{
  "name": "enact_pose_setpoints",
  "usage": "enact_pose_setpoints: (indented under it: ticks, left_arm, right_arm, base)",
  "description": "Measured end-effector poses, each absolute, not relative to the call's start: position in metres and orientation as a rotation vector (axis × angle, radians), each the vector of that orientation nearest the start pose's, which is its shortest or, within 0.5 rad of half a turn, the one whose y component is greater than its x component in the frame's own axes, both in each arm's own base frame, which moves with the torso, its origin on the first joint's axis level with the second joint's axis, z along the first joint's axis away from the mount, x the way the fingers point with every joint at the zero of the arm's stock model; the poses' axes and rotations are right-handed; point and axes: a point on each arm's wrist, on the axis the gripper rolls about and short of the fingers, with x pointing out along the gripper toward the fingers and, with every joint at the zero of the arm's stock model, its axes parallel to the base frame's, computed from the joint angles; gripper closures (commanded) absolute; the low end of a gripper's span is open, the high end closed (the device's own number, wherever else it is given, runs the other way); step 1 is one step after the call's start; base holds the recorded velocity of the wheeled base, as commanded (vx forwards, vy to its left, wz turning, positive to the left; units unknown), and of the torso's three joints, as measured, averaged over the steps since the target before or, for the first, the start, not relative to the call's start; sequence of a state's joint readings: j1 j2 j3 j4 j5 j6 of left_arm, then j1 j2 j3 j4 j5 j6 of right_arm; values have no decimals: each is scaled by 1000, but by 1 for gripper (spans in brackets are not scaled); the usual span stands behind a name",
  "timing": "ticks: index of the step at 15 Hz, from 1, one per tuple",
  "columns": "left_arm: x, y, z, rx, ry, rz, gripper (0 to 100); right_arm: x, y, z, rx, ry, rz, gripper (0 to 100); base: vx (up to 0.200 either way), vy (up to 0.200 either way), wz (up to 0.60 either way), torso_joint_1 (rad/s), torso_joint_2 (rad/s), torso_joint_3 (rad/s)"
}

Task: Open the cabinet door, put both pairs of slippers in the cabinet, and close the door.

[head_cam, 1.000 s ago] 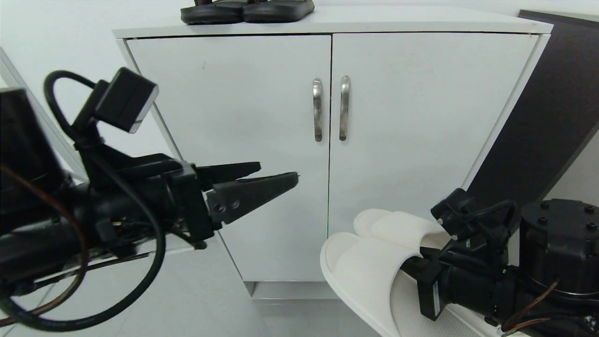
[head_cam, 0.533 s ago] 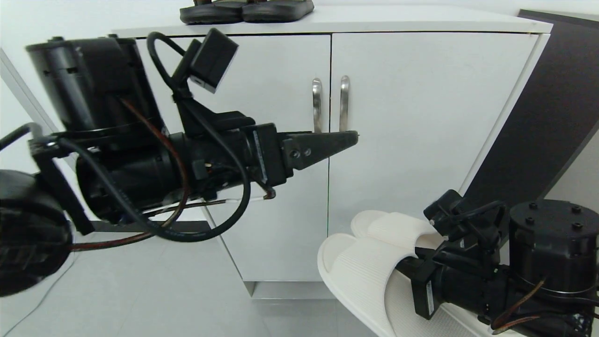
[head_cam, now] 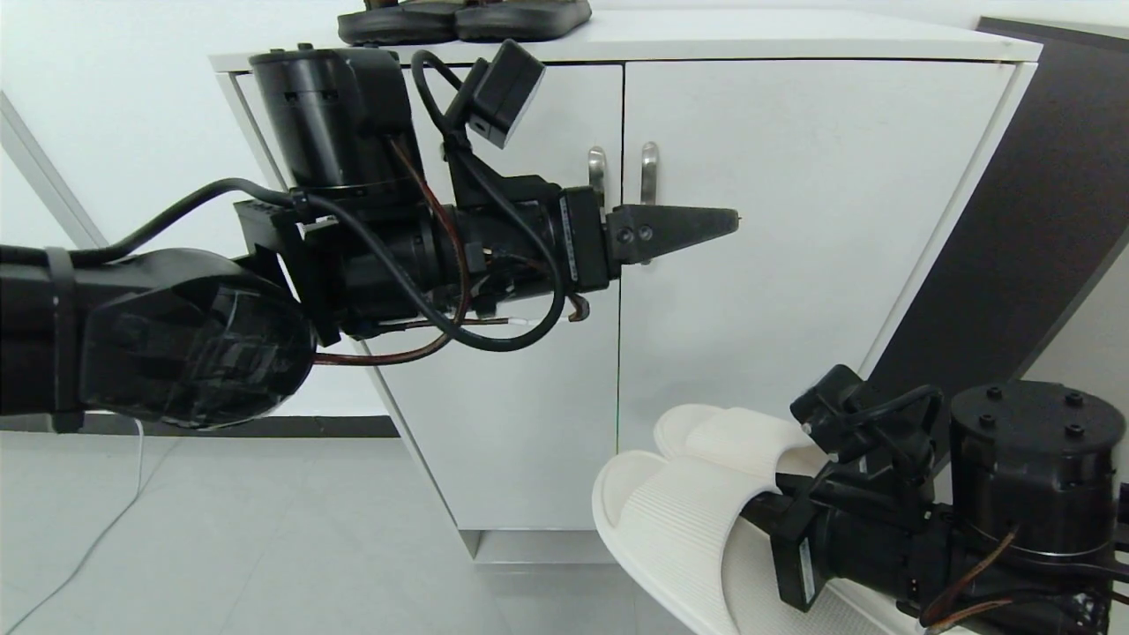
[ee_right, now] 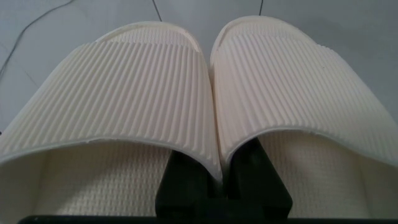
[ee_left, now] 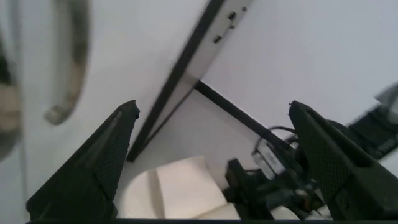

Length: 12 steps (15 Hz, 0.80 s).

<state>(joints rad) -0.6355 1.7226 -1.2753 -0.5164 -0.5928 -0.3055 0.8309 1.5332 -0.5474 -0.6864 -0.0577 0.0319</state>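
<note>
The white cabinet (head_cam: pixel 794 220) stands with both doors shut, two metal handles (head_cam: pixel 650 168) side by side at the middle seam. A black pair of slippers (head_cam: pixel 463 22) lies on its top. My left gripper (head_cam: pixel 697 227) is open at handle height, its tips in front of the right door just past the handles. In the left wrist view its fingers (ee_left: pixel 93 174) stand wide apart, with a blurred handle (ee_left: pixel 68 62) beside them. My right gripper (ee_right: pixel 217 180) is shut on the white pair of slippers (head_cam: pixel 697 503), pinching their inner sides together, low before the right door.
A dark panel (head_cam: pixel 1014 247) leans at the cabinet's right side. Pale floor (head_cam: pixel 265 547) spreads to the left and in front, with a thin cable (head_cam: pixel 97 538) on it. A white wall (head_cam: pixel 115 132) stands behind on the left.
My left arm has risen and swung right, from low at the left door to handle height before the right door. The right arm with the white slippers has dropped slightly.
</note>
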Motion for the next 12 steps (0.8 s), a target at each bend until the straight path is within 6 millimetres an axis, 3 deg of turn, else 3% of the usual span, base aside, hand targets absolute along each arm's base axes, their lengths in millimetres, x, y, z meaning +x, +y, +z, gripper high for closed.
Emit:
enact_pose_setpoints:
  ticks: [12]
  left_arm:
    - [283,-221,302,-210,46,-973,0]
  right_arm:
    - [166,183,163,-107,298,772,100]
  base:
    - [0,0,0,0,0,0]
